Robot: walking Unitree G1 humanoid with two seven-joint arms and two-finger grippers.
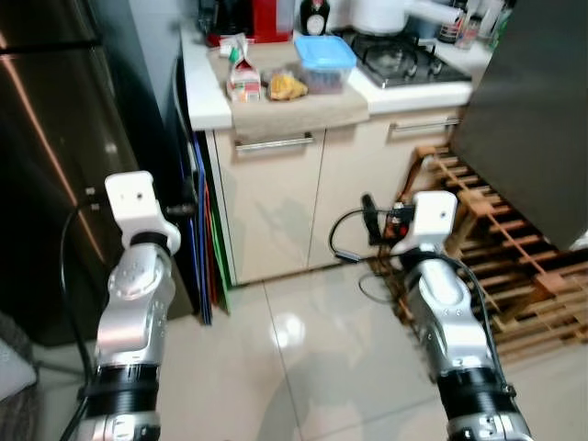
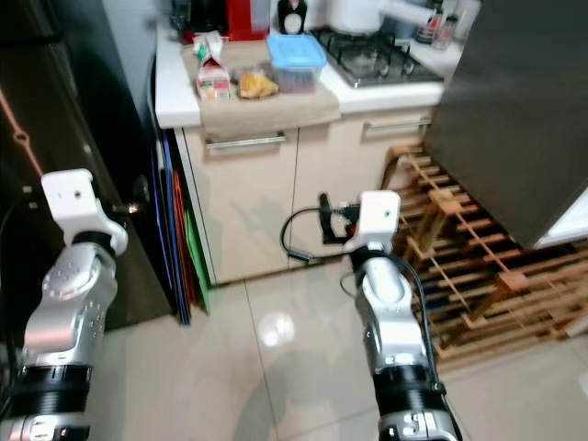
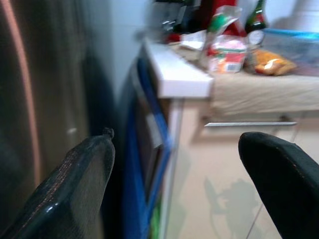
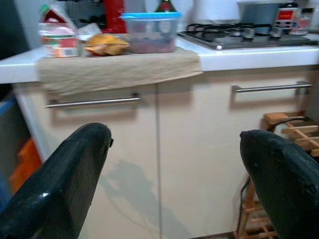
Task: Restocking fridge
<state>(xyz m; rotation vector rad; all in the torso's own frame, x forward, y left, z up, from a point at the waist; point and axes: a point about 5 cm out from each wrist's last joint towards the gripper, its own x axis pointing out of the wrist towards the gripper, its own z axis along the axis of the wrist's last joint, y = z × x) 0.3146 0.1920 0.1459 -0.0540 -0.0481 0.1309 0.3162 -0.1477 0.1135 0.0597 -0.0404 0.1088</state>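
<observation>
- The dark steel fridge (image 1: 46, 165) is seen on the robot's left with its door closed, right next to the end of the white countertop (image 1: 207, 101).
- A beige cloth (image 1: 294, 106) is laid over the counter edge, and the groceries are parked on it: a small milk carton (image 1: 243, 78) on the left, a yellowish snack bag (image 1: 288, 87) just beside it, then a clear container with a blue lid (image 1: 324, 60).
- A red appliance (image 1: 269, 18) and a dark bottle (image 1: 314, 16) are spotted behind those, and a gas hob (image 1: 400, 57) sits further right.
- Blue, red and green flat boards (image 1: 207, 248) are tucked upright in the gap between fridge and cabinet.
- The left gripper (image 3: 174, 179) is held up in front of that gap, fingers spread wide apart, nothing between them.
- The right gripper (image 4: 174, 174) is pointed at the cream cabinet doors (image 4: 159, 149) below the counter, fingers also wide apart and holding nothing.
- A wooden slatted rack (image 1: 496, 266) is seen on the floor to the right, under a dark panel (image 1: 533, 110).
- Glossy pale tiles (image 1: 303, 367) are seen underfoot.
</observation>
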